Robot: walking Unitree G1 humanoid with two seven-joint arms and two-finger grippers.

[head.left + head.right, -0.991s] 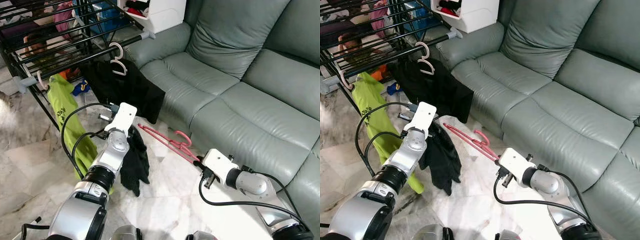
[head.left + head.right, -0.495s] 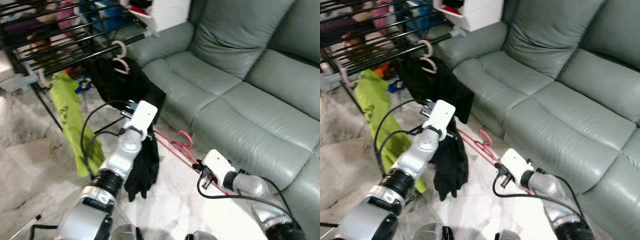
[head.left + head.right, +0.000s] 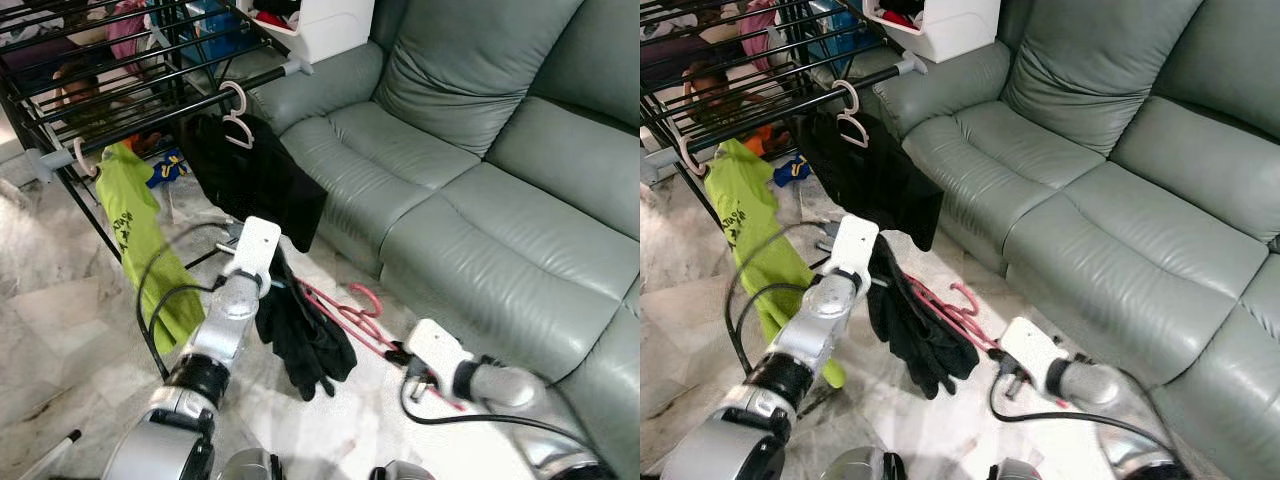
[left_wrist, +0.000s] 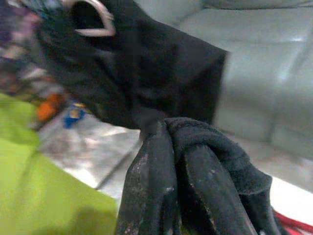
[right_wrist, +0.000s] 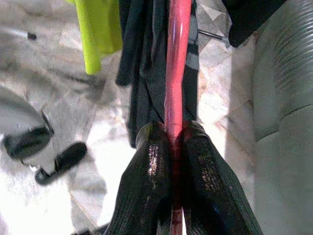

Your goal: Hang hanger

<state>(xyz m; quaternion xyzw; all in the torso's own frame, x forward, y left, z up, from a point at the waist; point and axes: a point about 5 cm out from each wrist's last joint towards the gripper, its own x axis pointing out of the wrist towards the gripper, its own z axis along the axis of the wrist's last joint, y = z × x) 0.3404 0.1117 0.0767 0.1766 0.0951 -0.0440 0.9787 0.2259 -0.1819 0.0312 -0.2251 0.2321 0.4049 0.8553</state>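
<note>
Our left gripper (image 4: 171,161), clamped on the black cloth (image 3: 305,335), has swung it lower and toward frame centre since a second ago. Right gripper (image 5: 168,147) stays pinched on the pink hanger (image 3: 345,305), low centre, well below the rack (image 3: 150,85). Hanging not started, we reckon.

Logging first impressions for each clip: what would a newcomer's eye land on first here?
Most striking is the black garment dangling from the left gripper over the marble floor, beside the pink hanger that the right gripper clamps. Behind them, a black shirt and a lime-green shirt hang on the drying rack next to the grey-green sofa.
</note>
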